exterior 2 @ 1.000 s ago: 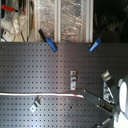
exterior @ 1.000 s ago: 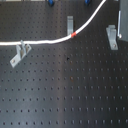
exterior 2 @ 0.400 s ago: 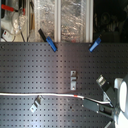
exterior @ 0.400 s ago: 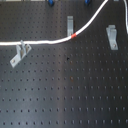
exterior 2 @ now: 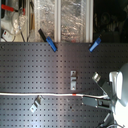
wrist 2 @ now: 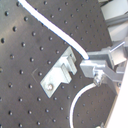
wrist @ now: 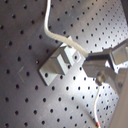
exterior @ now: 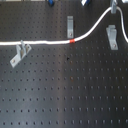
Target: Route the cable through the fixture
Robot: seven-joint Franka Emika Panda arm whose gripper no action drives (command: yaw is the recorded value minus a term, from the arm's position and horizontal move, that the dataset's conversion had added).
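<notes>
The white cable (exterior: 45,43) runs from the first exterior view's left edge past its red band (exterior: 72,39), then curves up to my gripper (exterior: 115,7) at the top right. It crosses the top of the left metal bracket (exterior: 19,54); whether it sits inside I cannot tell. In the second exterior view the cable (exterior 2: 40,94) lies straight and ends at my gripper (exterior 2: 86,98). Both wrist views show the gripper (wrist 2: 90,66) shut on the cable (wrist 2: 55,31) right beside another bracket (wrist 2: 60,74), with the slack looping away behind. That bracket (wrist: 59,64) is empty.
Two more brackets (exterior: 70,25) (exterior: 112,38) stand on the black perforated board (exterior: 65,95). Blue clamps (exterior 2: 50,42) (exterior 2: 95,45) sit at the board's far edge in the second exterior view, with clear bins (exterior 2: 60,20) behind. The arm's pale body (exterior 2: 119,90) fills the second exterior view's right.
The gripper has shifted a little with the cable end. The red band has drifted slightly left and down in the first exterior view, and the cable lies straighter.
</notes>
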